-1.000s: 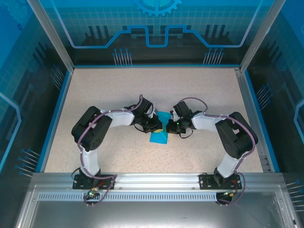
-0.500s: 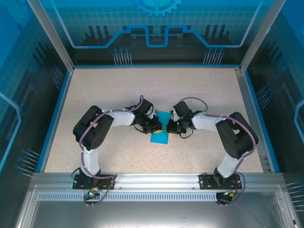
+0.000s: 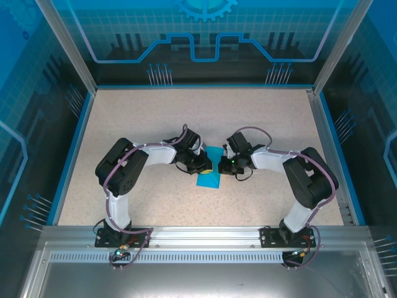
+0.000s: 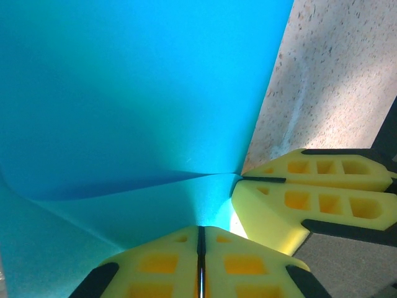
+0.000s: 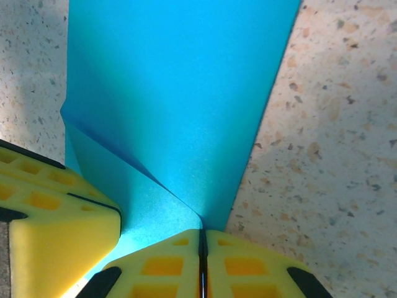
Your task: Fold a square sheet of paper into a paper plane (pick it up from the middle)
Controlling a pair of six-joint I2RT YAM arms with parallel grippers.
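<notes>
Standing over it, I see the sheet of paper (image 3: 208,180) lying flat near the middle of the tabletop (image 3: 142,118), with its longer part running toward 6 o'clock. The left arm (image 3: 124,167) reaches in from 9 o'clock and the right arm (image 3: 298,171) from 3 o'clock, and their tips meet over the paper, almost touching each other.

From the left wrist, the left jaws are pressed together with only a dark seam between the yellow pads (image 4: 248,267). A raised ridge of paper runs past their tip to that of the right jaws, so I take the right jaws to be pinching the sheet there. The right jaws sit just beside the left ones at 3 o'clock. The right wrist gives the same picture: the right jaws are pressed together on the point where a sharp ridge ends, with the left jaws close by at 9 o'clock.

My guess is that this is a mid-fold step, with the middle of the paper gathered into a ridge to lift it or set a crease. There is no dart shape yet. The next move calls for both arms to rise or swing over together at an even pace, because paper this thin could slip out or tear if one side pulls ahead.
</notes>
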